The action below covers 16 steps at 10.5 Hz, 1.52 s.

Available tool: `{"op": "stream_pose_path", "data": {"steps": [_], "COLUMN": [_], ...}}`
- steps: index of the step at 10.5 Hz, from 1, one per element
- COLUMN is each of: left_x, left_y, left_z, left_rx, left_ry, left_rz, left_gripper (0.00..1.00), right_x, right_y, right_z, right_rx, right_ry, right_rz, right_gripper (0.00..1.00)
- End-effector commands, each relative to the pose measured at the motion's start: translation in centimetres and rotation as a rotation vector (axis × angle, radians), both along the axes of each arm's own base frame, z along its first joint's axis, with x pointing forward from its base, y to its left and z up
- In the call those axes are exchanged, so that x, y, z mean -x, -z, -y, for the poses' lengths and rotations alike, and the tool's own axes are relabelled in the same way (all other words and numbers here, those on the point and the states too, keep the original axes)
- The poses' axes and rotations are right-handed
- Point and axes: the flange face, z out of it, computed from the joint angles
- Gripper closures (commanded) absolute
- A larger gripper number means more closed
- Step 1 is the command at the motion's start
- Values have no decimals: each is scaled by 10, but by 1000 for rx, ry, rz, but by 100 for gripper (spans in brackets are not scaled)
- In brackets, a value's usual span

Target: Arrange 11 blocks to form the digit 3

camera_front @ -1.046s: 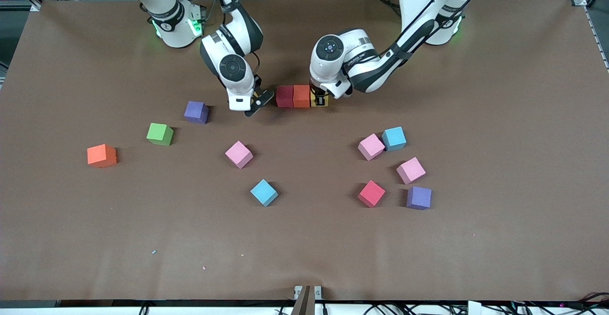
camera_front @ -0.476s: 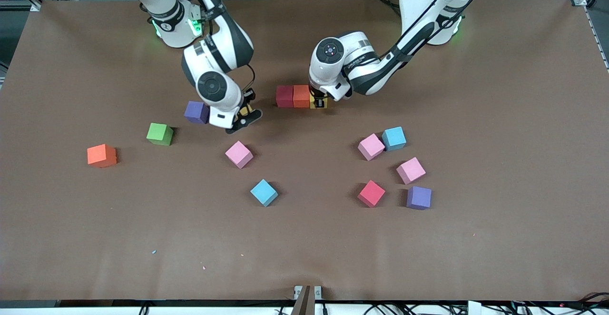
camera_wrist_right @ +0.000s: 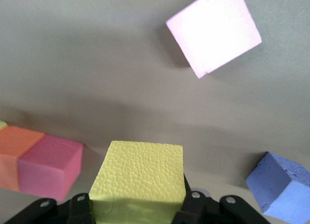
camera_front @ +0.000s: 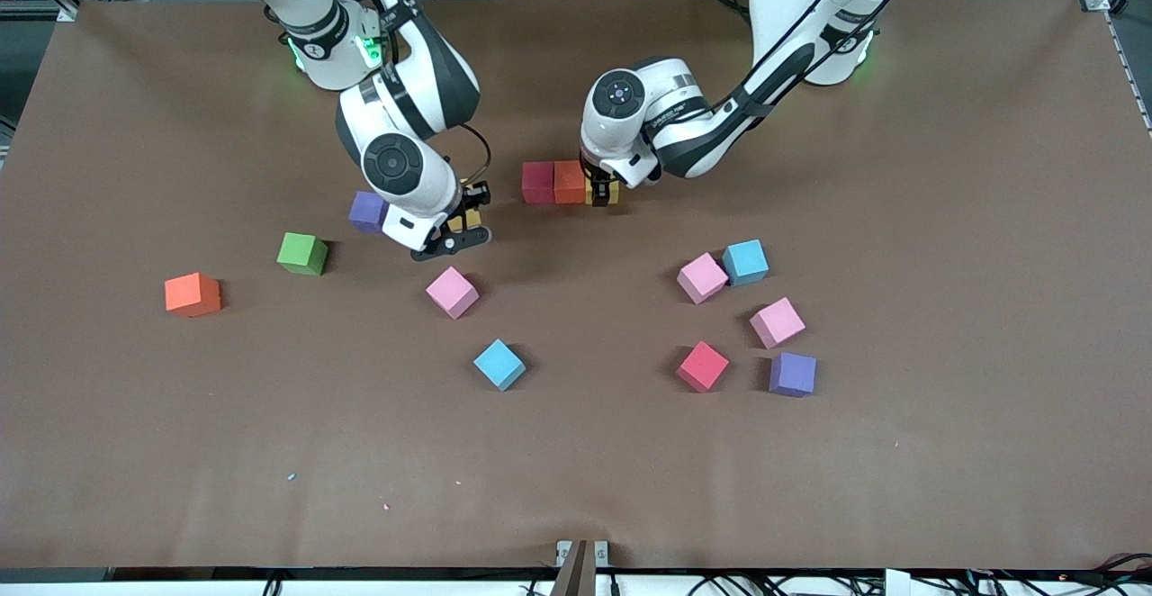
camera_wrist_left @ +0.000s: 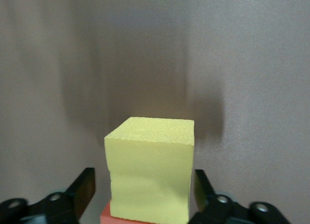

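Carrying a yellow block (camera_wrist_right: 138, 178) clamped in its fingers, right gripper (camera_front: 457, 222) is drifting toward the pink block (camera_front: 451, 292); left gripper (camera_front: 601, 191) is now straddling, jaws parted, a mostly hidden yellow cube (camera_wrist_left: 150, 171).

The front view looks down from a high place across the worktop (camera_front: 900, 470) and faces the two arm bases at the top edge. It takes in nearly the whole brown surface.

The left wrist view sits very close above one yellow block (camera_wrist_left: 149, 173) and looks down between the jaws; this same block (camera_front: 608, 193) shows in the front view at the end of the short row.

The right wrist view is higher over the worktop and looks down on another yellow block (camera_wrist_right: 138, 178). It shares with the front view a pink block (camera_wrist_right: 214, 30) (camera_front: 452, 292).
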Motion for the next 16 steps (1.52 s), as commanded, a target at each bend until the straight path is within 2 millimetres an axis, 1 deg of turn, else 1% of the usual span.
{"op": "stream_pose_path", "data": {"steps": [1, 2, 3, 4, 6, 7, 8, 9, 10, 11, 13, 14, 15, 16], "left_x": [-2, -4, -6, -10, -18, -18, -31, -48, -67, -90, -145, -167, -188, -211], "left_y": [-15, -24, -35, -47, -68, -80, -86, -93, -96, -105, -121, -125, -131, -138], "left_z": [4, 3, 2, 0, -4, -4, -15, -28, -43, -59, -102, -124, -150, -177], "left_rx": [-13, -24, -30, -30, -25, -24, -33, -30, -27, -31, -53, -46, -48, -38], "left_ry": [-89, -88, -84, -89, -95, -75, -48, -31, -1, 36, 88, 116, 160, 220], "left_rz": [24, 38, 55, 75, 113, 136, 148, 161, 164, 164, 145, 141, 140, 148], "left_gripper": [0, 0, 0, 0, 0, 0, 0, 0, 0, 0, 0, 0, 0, 0], "right_x": [-6, -6, -12, -12, -17, -19, -20, -20, -13, -1, 7, 7, 11, 13], "right_y": [5, 11, 22, 36, 44, 49, 57, 62, 68, 71, 73, 74, 80, 88], "right_z": [-31, -57, -73, -79, -86, -94, -98, -100, -107, -120, -126, -125, -125, -120], "right_rx": [25, 44, 62, 73, 11, 0, 1, -13, -16, -15, -15, -16, -11, -5], "right_ry": [92, 136, 178, 180, 235, 241, 244, 258, 229, 181, 161, 144, 111, 105], "right_rz": [3, 13, 18, 10, -39, -47, -49, -58, -58, -53, -41, -34, -18, -4], "right_gripper": [100, 100, 100, 100, 100, 100, 100, 100, 100, 100, 100, 100, 100, 100]}}
